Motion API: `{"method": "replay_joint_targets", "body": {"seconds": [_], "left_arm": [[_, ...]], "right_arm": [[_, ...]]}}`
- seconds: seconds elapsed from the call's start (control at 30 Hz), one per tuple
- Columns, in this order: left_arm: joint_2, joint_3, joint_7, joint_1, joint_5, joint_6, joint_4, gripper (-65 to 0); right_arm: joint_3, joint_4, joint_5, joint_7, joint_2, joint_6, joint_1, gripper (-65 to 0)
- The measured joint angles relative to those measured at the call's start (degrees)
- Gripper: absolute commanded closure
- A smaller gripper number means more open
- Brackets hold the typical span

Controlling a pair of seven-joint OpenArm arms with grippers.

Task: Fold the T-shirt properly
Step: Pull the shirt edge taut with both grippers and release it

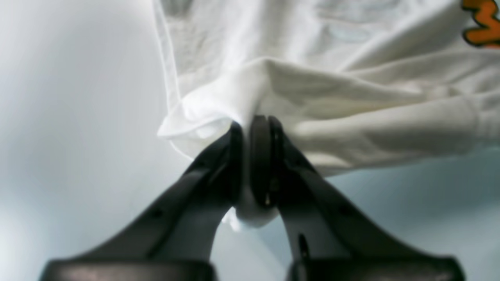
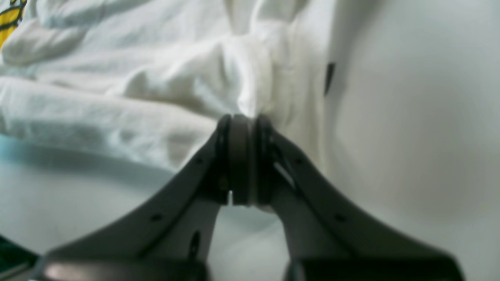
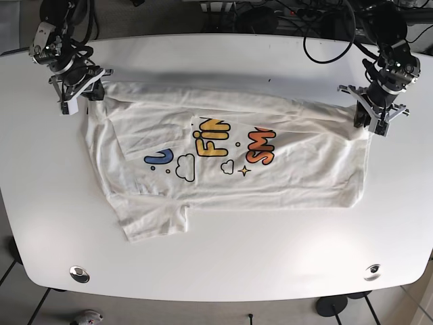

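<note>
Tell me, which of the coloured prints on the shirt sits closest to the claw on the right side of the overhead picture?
The orange lettering. It sits nearer the left gripper than the yellow word at centre or the blue letter.

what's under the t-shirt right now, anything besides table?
Only the white table shows around the T-shirt; nothing bulges through it. Both the left hand and right hand pinch its far edge. Whatever lies beneath the cloth itself is covered.
</note>
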Motion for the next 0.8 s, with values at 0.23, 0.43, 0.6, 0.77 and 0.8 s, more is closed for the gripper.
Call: {"method": "replay_joint_targets", "body": {"seconds": [0.23, 0.43, 0.6, 0.77, 0.8], "left_arm": [[-1.4, -13.1, 10.1, 3.9, -12.5, -0.1, 5.4, -38.5], [-9.6, -14.8, 10.4, 9.1, -20.7, -0.2, 4.4, -38.5], [-9.7, -17.2, 10.6, 11.5, -24.8, -0.2, 4.4, -38.5], [-9.7, -17.2, 10.9, 12.2, -30.2, 0.2, 4.4, -38.5], [-9.7, -14.3, 10.5, 11.7, -30.1, 0.3, 4.4, -38.5]], "right_arm": [[1.1, 4.0, 0.3, 0.1, -0.3, 4.42, -6.2, -2.7], [6.5, 6.1, 0.1, 0.0, -1.4, 8.83, -8.2, -26.6], [7.6, 8.5, 0.1, -1.1, -1.3, 8.85, -9.7, -57.5], [13.2, 8.6, 5.0, -3.0, -0.9, 8.57, -9.3, -59.0], [12.7, 8.6, 7.0, -3.0, -0.7, 8.68, -9.1, -59.0]]}}
